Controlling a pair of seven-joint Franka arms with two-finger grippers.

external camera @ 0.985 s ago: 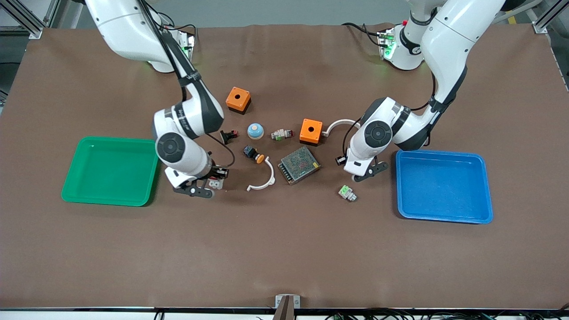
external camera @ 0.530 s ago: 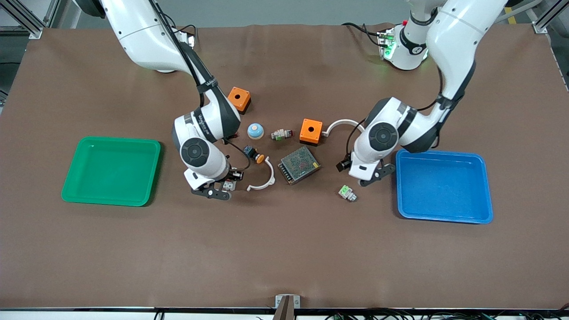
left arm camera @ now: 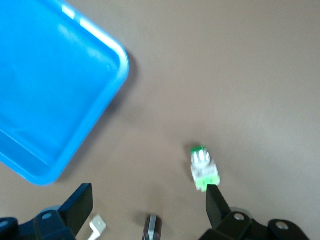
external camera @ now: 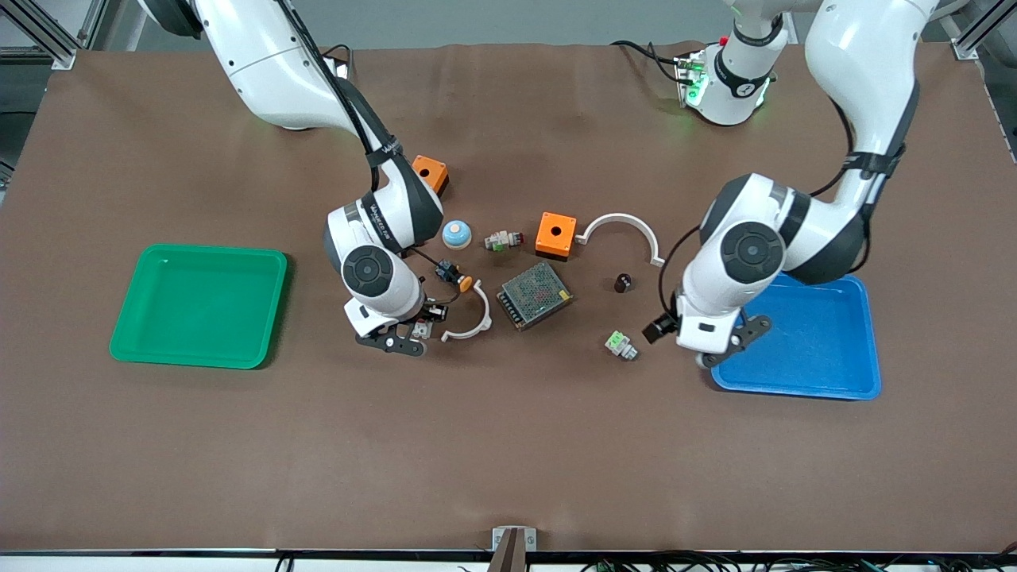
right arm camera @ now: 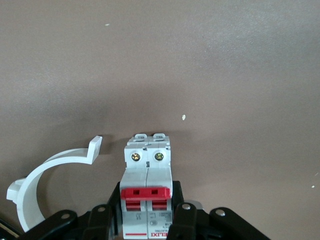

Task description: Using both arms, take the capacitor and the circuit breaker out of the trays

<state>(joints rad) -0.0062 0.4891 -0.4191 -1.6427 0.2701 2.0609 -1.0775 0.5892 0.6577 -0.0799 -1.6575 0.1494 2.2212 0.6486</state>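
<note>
right gripper (external camera: 415,334) is clamped on the circuit breaker (right arm camera: 147,192); the block sits between the fingers with its red levers facing the wrist camera and its screw end sticking out past the fingertips. it rests on bare table, with a white curved clip (right arm camera: 47,172) just beside the fingers and the green tray (external camera: 199,306) well off toward the right arm's end.

left gripper (external camera: 719,349) is spread wide with nothing between the fingers, over the corner of the blue tray (external camera: 794,373). the capacitor (external camera: 624,282) stands on the table, clear of those fingers; a green-and-white connector (left arm camera: 204,170) lies just ahead of one fingertip.

judgement: only the breaker is left to release. it's down, so open the fingers next, keep it off the clip, and make sure it doesn't tip. left arm waits.
</note>
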